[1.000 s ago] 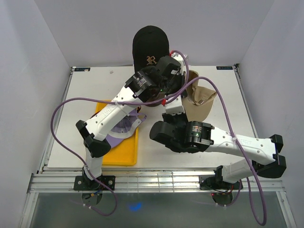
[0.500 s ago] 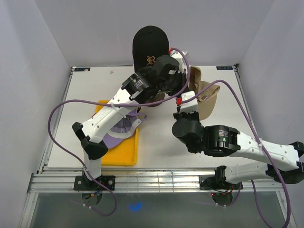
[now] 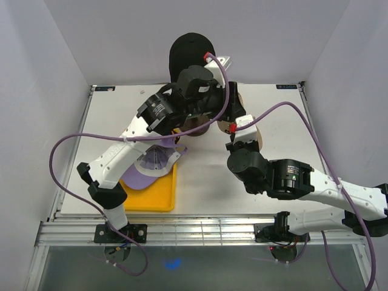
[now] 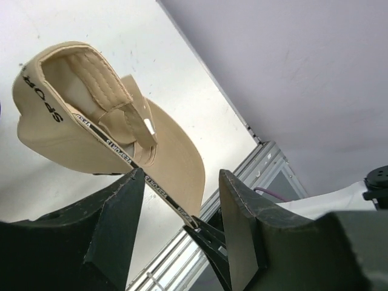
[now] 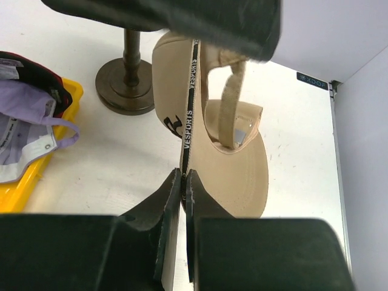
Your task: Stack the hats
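Both grippers have stayed roughly in place in the overhead view since a second ago, and the left gripper has sprung apart, so its dark fingers now stand wide with nothing clamped. The tan fabric baseball cap with the printed inner band is left to the right gripper, whose jaws are pressed tight on the edge of the cap's rim. The cap hangs from that pinch with its hollow inside and back strap turned toward the right wrist camera. It looks lifted off the white tabletop, just beside the round dark stand at the back. From above, only slivers of tan show under the two wrists. I reckon the left let go so that one arm alone can swing the cap round and bring it over the black fabric cap with the gold R, perched high at the top centre. A lavender fabric cap waits in the yellow plastic tray at the lower left, well apart from the stand.
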